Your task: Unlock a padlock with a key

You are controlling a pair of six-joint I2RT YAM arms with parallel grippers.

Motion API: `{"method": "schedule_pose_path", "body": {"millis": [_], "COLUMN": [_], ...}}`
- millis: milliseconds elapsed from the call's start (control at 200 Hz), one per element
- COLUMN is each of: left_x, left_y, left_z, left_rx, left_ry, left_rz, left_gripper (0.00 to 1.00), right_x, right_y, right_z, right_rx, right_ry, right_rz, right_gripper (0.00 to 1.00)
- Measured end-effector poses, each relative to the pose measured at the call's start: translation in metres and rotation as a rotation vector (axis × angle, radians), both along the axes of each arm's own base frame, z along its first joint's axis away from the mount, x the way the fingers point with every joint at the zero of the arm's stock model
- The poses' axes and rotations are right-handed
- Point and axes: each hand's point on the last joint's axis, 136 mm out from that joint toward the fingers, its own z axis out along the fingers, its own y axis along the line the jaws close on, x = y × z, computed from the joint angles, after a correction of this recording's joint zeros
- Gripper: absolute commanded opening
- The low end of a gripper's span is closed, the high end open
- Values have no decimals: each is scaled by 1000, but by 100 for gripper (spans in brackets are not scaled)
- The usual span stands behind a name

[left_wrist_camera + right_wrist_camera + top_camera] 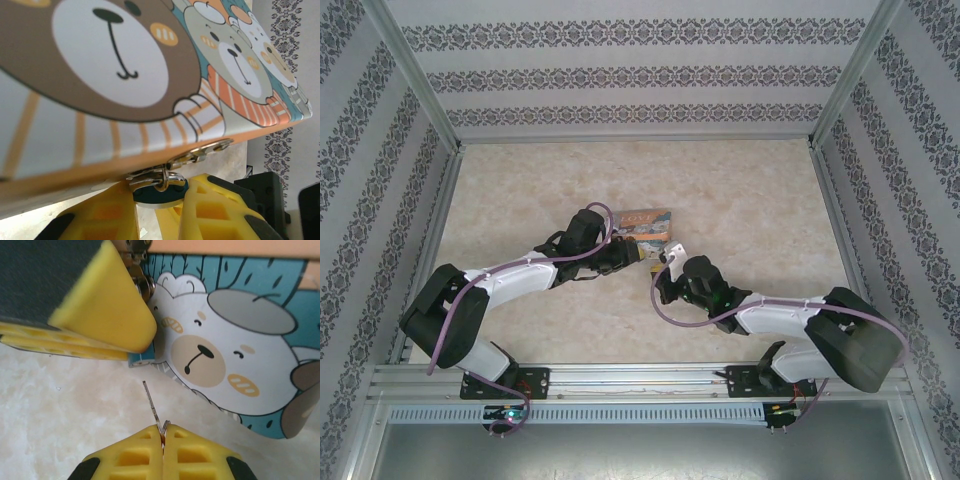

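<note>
The padlock [161,194], teal with a silvery shackle, hangs from the metal clasp [200,152] of the illustrated bear box [125,65]. My left gripper [157,199] is shut on the padlock's body, one yellow finger on each side. In the right wrist view the padlock's teal corner [144,359] peeks out under the left gripper's yellow finger [100,315]. My right gripper [163,432] is shut on the key [151,402]. The key's thin blade points up at the padlock and its tip stops a short gap below it. From above, both grippers [632,252] [668,258] meet at the box's near edge.
The bear box [648,222] lies mid-table on the pale marbled surface [750,200]. Patterned walls and metal rails close in the table on three sides. Purple cables run along both arms.
</note>
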Motion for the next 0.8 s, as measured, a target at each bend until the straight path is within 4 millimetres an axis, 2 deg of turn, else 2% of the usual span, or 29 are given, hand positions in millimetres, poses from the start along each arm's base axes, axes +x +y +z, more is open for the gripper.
{"method": "schedule_pose_path", "body": {"millis": [799], "left_x": [0], "left_y": [0], "left_z": [0], "left_rx": [0], "left_ry": [-1], "left_rz": [0], "left_gripper": [18], "right_x": [6], "right_y": [5], "right_z": [14], "right_rx": [29], "right_ry": [-28], "right_rz": [-2], "right_gripper": [0]}}
